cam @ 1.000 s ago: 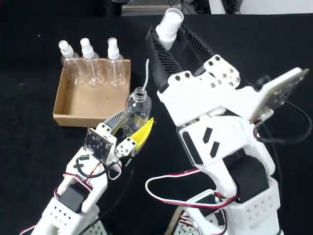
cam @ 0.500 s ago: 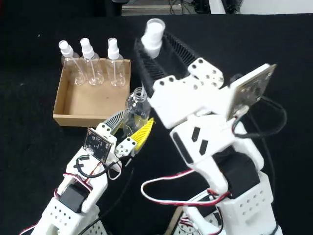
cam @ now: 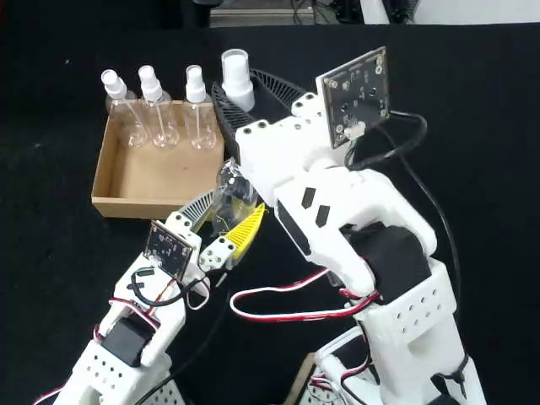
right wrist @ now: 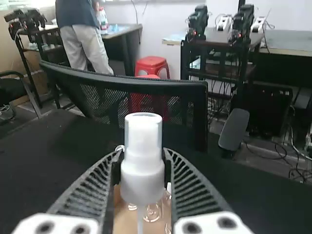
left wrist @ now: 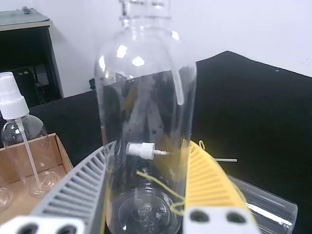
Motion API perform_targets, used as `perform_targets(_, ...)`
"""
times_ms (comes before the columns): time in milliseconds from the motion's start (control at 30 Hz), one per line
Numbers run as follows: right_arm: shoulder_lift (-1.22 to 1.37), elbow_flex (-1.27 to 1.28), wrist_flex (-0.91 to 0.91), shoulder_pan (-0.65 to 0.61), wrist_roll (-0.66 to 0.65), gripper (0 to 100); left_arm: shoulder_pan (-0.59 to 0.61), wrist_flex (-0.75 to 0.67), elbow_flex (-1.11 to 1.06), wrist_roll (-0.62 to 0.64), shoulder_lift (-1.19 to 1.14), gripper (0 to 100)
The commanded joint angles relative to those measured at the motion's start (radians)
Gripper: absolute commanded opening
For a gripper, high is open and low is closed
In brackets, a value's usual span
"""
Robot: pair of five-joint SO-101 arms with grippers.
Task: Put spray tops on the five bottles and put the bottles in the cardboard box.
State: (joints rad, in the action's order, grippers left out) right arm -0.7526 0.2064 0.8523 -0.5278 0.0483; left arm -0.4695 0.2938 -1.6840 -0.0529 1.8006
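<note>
The bottle [left wrist: 146, 97] is clear, glossy plastic; the spray top [right wrist: 142, 161] is smooth white plastic. At ten o'clock, the cardboard box [cam: 152, 175] looks matt brown.

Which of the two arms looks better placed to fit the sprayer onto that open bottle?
The right arm, probably. The right gripper is shut on the white plastic spray top, held above the clear plastic bottle, which the left gripper grips upright beside the cardboard box.

From 7 o'clock the left arm angled toward 1 o'clock, its left gripper [cam: 234, 205] clamped on a bottle [cam: 229, 187], while the right arm, from 5 o'clock, pointed toward 11 o'clock, right gripper [cam: 246, 87] pinching a spray top [cam: 236, 72].
</note>
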Motion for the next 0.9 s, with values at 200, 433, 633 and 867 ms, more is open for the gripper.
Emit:
perform_targets(200, 0.002, -0.071, 0.054, -0.066, -0.011, 18.4, -0.008, 0.003, -0.016, 0.009, 0.017, 5)
perform_targets(433, 0.001, -0.087, 0.064, -0.066, -0.008, 18.4, -0.008, 0.003, -0.016, 0.009, 0.017, 5)
perform_targets(633, 0.001, -0.185, 0.141, -0.014, -0.009, 18.4, -0.008, 0.003, -0.016, 0.009, 0.017, 5)
perform_targets(867, 0.008, -0.165, 0.037, 0.229, -0.003, 18.4, -0.008, 0.003, -0.016, 0.009, 0.017, 5)
